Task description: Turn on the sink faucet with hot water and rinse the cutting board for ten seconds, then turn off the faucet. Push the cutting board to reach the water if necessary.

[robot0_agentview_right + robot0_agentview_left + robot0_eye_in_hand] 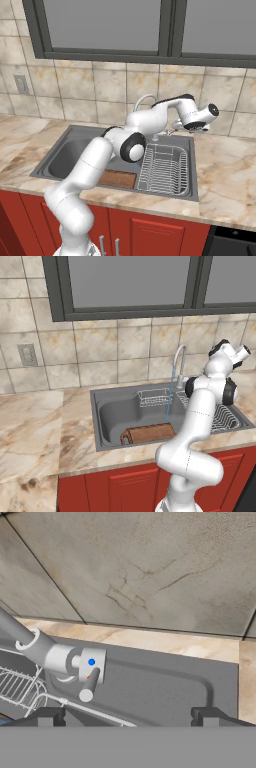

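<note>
Left base view: we see the sink faucet [178, 358] running, a thin pale blue stream of water [168, 401] dropping into the sink [100, 421]. The cutting board [148, 433] lies flat at the basin's front, reddish-brown, rounded end to the left; the stream lands at or just beside its right end, we can't tell which. So turning on is done and, we judge, rinsing is under way; shutting off is left.

Right base view: the arm reaches over the wire dish rack [165, 170], with the gripper [200, 128] near the faucet base at the back rim. The board's brown corner shows under the forearm, and a bit of blue stream beside the elbow.

Hand view: the two finger tips [45, 716] stand wide apart with nothing between them, jaws released. The faucet's lever handle [89, 684] sits just ahead of the left tip, not touched, with a blue dot on its body. We judge the hand is placed to close the tap later.
</note>
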Robot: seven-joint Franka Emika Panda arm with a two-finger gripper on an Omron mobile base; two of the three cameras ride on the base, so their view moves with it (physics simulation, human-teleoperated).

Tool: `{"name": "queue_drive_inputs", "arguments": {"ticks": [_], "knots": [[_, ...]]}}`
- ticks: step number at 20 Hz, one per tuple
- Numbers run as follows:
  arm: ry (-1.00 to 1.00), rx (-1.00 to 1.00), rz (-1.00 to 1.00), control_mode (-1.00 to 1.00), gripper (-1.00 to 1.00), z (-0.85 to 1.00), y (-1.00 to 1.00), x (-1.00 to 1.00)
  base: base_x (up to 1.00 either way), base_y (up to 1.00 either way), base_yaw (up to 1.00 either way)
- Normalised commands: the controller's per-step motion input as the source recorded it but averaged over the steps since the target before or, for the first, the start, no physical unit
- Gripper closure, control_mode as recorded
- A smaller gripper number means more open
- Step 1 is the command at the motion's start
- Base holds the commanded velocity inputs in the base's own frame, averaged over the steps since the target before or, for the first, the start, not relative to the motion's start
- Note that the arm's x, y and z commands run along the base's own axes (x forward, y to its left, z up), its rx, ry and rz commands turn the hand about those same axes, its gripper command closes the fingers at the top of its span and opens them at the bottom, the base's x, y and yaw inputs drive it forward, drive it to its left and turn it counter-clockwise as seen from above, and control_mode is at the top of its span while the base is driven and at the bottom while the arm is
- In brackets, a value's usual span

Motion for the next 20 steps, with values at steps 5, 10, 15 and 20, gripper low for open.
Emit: {"name": "queue_drive_inputs", "arguments": {"ticks": [5,10,15,20], "knots": [[0.00,0.00,0.00,-1.00,-1.00,0.00,0.00,0.00,0.00,0.00,0.00],[0.00,0.00,0.00,-1.00,-1.00,0.00,0.00,0.00,0.00,0.00,0.00],[0.00,0.00,0.00,-1.00,-1.00,0.00,0.00,0.00,0.00,0.00,0.00],[0.00,0.00,0.00,-1.00,-1.00,0.00,0.00,0.00,0.00,0.00,0.00]]}}
